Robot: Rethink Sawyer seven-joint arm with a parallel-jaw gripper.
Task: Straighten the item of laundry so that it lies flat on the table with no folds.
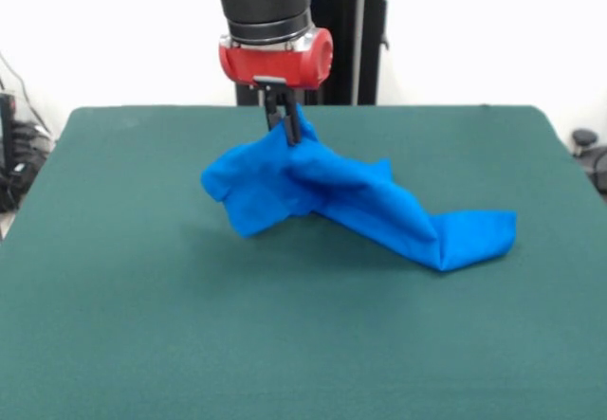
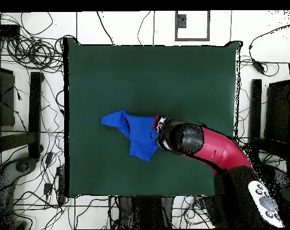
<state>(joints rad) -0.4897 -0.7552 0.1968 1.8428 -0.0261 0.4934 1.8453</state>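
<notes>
The item of laundry is a bright blue shirt, bunched and folded, with its plain side showing. One end hangs lifted off the dark green table while the other end trails down to the cloth at the right. My gripper is shut on the raised top edge of the shirt. In the overhead view the shirt lies left of centre on the table, and the gripper meets it at its right side under the arm.
My red and black arm reaches in from the lower right of the overhead view. Cables and stands lie on the floor around the table's edges.
</notes>
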